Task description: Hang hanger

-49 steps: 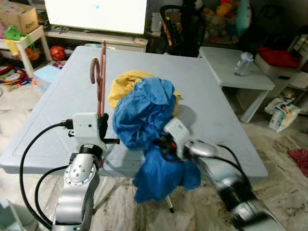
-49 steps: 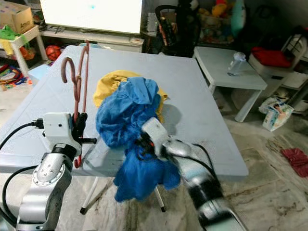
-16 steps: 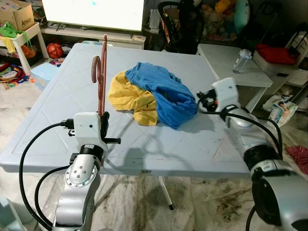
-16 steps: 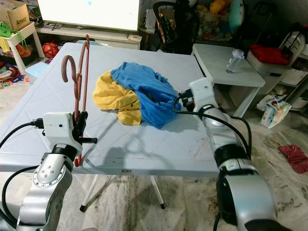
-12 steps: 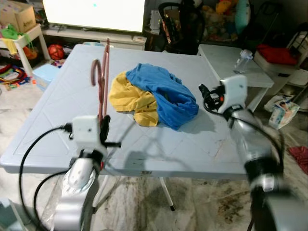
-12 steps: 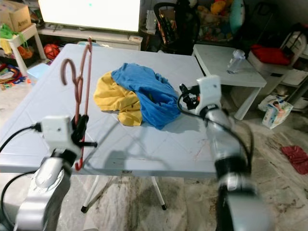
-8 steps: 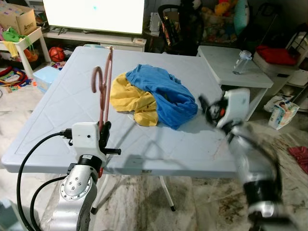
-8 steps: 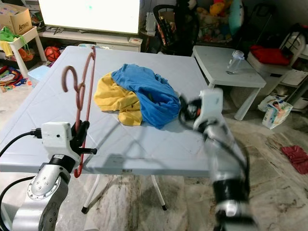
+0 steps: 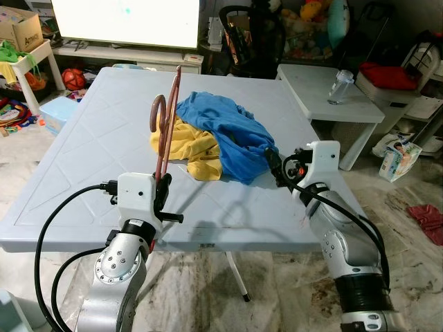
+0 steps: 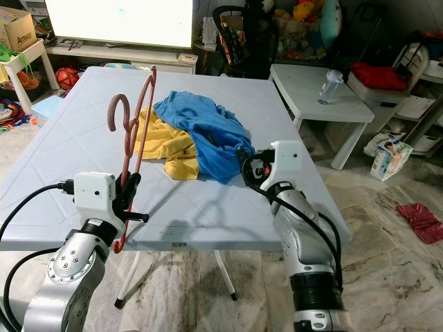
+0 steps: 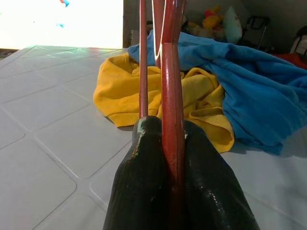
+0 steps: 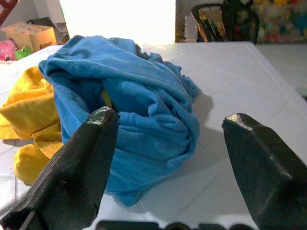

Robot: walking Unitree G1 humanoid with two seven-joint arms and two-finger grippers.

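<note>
Clearly the left claw (image 9: 163, 188) pinches the red hanger (image 9: 165, 131) upright at the bench's (image 9: 83, 152) near edge, while the right claw (image 12: 168, 158), spread wide before the blue cloth (image 9: 232, 135), risks snagging it.

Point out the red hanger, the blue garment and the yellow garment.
red hanger (image 9: 158, 114), left eye view, on its hook.
blue garment (image 9: 232, 135), left eye view, middle of the bunched cloth.
yellow garment (image 11: 117, 91), left wrist view, on the fold nearest the table.
</note>
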